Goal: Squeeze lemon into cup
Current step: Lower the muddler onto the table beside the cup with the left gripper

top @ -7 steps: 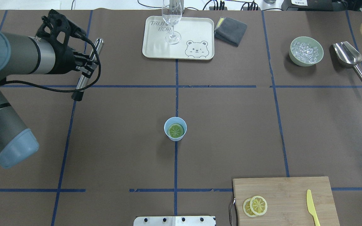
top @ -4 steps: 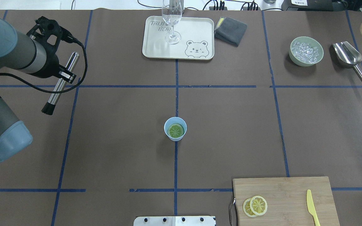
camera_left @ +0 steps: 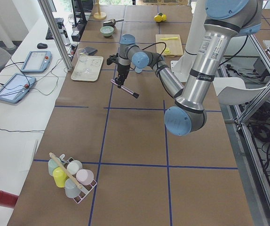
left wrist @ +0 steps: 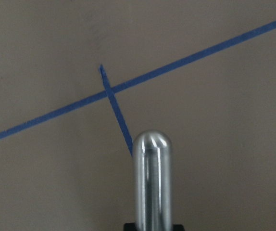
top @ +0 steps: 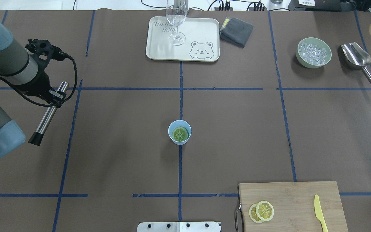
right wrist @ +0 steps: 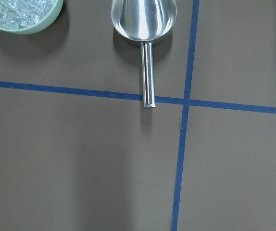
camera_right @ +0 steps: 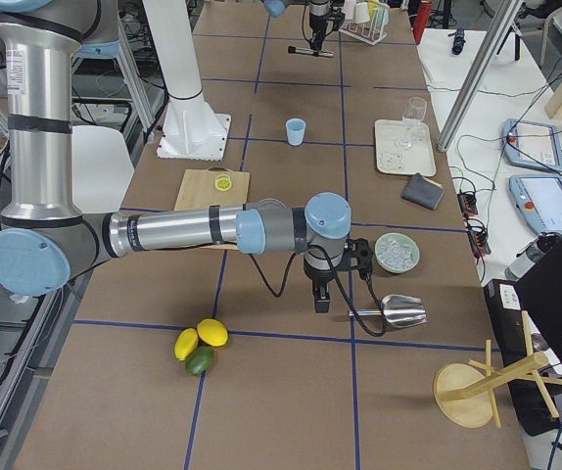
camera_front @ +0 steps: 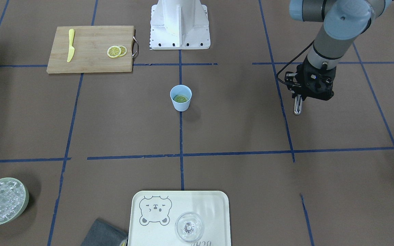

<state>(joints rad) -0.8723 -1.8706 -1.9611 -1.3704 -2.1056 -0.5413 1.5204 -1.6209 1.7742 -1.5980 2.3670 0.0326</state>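
**Asker:** Three slices look alike here, so which one is the lemon [top: 180,134]?

**Me:** It is the one lying flat inside the cup [top: 172,128]. That cup stands upright at the middle of the worktop [top: 237,129], on a blue tape line. The other two slices [top: 265,210] overlap on the cutting board [top: 295,199], at the worktop's edge nearest my base and toward my right. The yellow knife [top: 318,209] lies on the same board.

**Asker:** And your grippers?

**Me:** My left gripper [top: 57,95] is clamped on a metal muddler [top: 47,114] near the worktop's left edge, well apart from the cup. The bar slants, with its black tip toward my base. My right gripper [camera_right: 322,294] hangs near the right edge, close to the steel scoop [right wrist: 144,19] and the bowl of ice [right wrist: 22,12]. Its fingers are apart.
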